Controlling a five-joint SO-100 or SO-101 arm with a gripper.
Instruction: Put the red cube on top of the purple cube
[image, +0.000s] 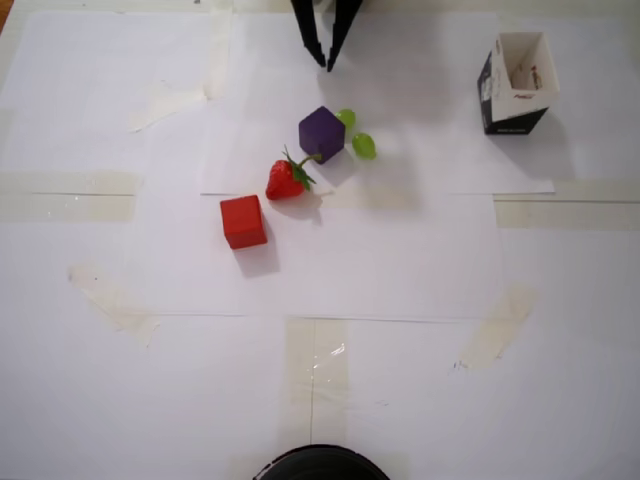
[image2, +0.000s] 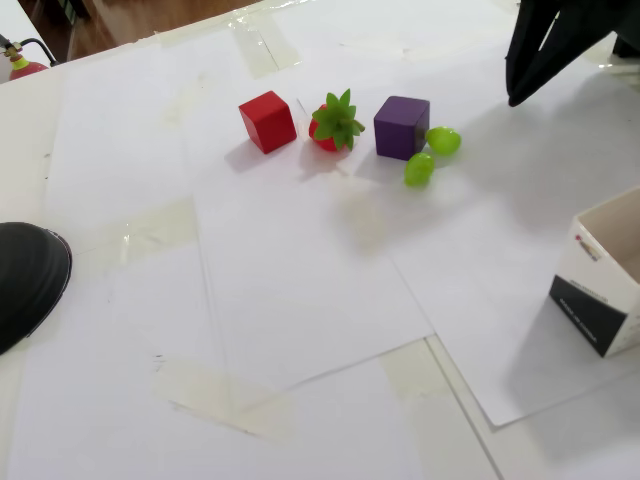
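Approach step, no grasp made — the claw (image: 326, 62) hangs empty, jaws narrowly parted, beyond the purple cube (image: 322, 133). The red cube (image: 243, 221) sits on the counter (image: 400, 380), the strawberry (image: 286, 179) between the cubes. Next move probably requires reaching past both fruit-side obstacles.

- The gripper (image: 326, 64) is matte black all over, in both views.
- Its two fingers (image: 312, 40) are long, flat blades tapering to sharp points.
- In the fixed view the gripper (image2: 514, 98) shows as a dark wedge; no cables, screws or markings can be made out.
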